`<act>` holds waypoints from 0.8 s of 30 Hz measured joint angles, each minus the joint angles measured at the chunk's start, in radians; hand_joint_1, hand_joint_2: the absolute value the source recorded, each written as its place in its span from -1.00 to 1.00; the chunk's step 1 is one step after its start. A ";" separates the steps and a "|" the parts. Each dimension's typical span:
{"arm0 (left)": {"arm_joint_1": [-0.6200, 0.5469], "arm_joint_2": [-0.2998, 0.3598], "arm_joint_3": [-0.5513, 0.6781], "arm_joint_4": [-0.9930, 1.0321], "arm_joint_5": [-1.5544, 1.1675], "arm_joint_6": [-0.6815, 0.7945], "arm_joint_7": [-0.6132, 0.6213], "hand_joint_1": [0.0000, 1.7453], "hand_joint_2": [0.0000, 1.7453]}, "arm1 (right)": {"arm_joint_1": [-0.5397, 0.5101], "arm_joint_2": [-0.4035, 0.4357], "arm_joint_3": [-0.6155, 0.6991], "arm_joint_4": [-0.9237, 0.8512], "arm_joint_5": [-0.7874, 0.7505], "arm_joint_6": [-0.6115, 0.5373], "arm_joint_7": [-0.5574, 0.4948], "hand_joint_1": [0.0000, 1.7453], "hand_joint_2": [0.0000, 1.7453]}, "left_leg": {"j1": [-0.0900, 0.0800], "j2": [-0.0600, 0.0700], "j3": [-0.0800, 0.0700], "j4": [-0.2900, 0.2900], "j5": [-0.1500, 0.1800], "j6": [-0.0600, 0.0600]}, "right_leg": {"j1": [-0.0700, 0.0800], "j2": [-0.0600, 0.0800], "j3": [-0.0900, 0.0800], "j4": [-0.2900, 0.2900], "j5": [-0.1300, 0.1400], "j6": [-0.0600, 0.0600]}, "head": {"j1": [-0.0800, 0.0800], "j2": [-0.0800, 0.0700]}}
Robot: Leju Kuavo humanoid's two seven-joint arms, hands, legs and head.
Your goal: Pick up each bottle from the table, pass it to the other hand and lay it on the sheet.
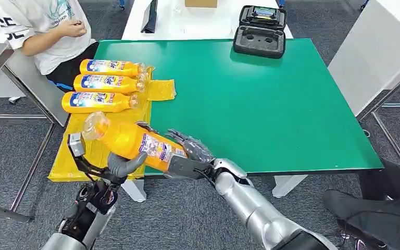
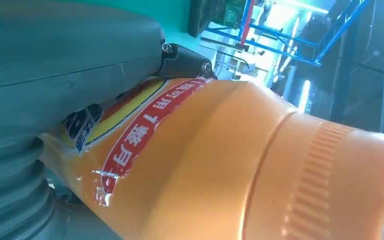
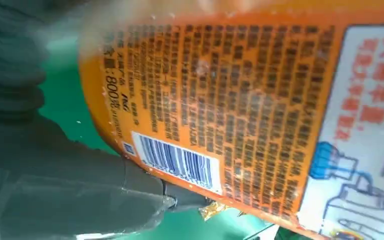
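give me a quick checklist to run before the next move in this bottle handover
1. Right hand grips the base end of the held bottle: ok.
2. Left hand has a firm hold under the held bottle's neck half before the right lets go: cannot tell; its thumb touches the underside, its fingers the upper side, but how firmly does not show.
3. Free room on the yellow sheet near the robot: ok.
4. Three laid bottles lie clear of that spot, in a row at the far end: ok.
5. Person is away from the drop spot: ok, seated beyond the far bottles.
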 measured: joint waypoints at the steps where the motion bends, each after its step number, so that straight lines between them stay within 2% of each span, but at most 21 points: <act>1: -0.005 0.000 0.000 0.001 0.002 0.010 0.009 1.00 1.00 | 0.000 -0.002 0.000 0.000 0.003 -0.003 0.004 -1.00 -1.00 | 0.000 0.000 0.000 0.000 0.000 0.000 | 0.000 0.000 0.000 0.000 0.000 0.000 | 0.000 0.000; 7: -0.032 0.004 0.003 0.023 0.009 0.061 0.021 1.00 1.00 | 0.009 -0.018 -0.002 0.000 0.009 -0.026 0.010 -1.00 -1.00 | 0.000 0.000 0.000 0.000 0.000 0.000 | 0.000 0.000 0.000 0.000 0.000 0.000 | 0.000 0.000; 13: -0.064 0.016 0.047 0.045 -0.056 0.271 -0.003 1.00 1.00 | 0.026 -0.031 -0.014 -0.028 0.009 -0.034 0.008 -1.00 -1.00 | 0.000 0.002 0.000 0.000 0.000 0.000 | 0.000 0.001 -0.001 0.000 0.001 -0.001 | 0.000 0.000; 21: -0.099 0.031 0.100 0.079 -0.069 0.292 -0.010 1.00 1.00 | 0.040 -0.045 -0.024 -0.068 0.008 -0.034 0.008 -1.00 -1.00 | 0.001 0.001 -0.001 0.000 0.001 -0.001 | 0.002 0.000 -0.002 0.000 0.002 -0.003 | 0.000 0.000; 24: -0.107 0.032 0.112 0.084 -0.118 0.389 -0.038 1.00 1.00 | 0.041 -0.047 -0.026 -0.074 0.001 -0.034 0.007 -1.00 -1.00 | 0.001 0.001 -0.002 0.000 0.001 -0.001 | 0.002 0.000 -0.002 0.000 0.002 -0.003 | 0.000 0.000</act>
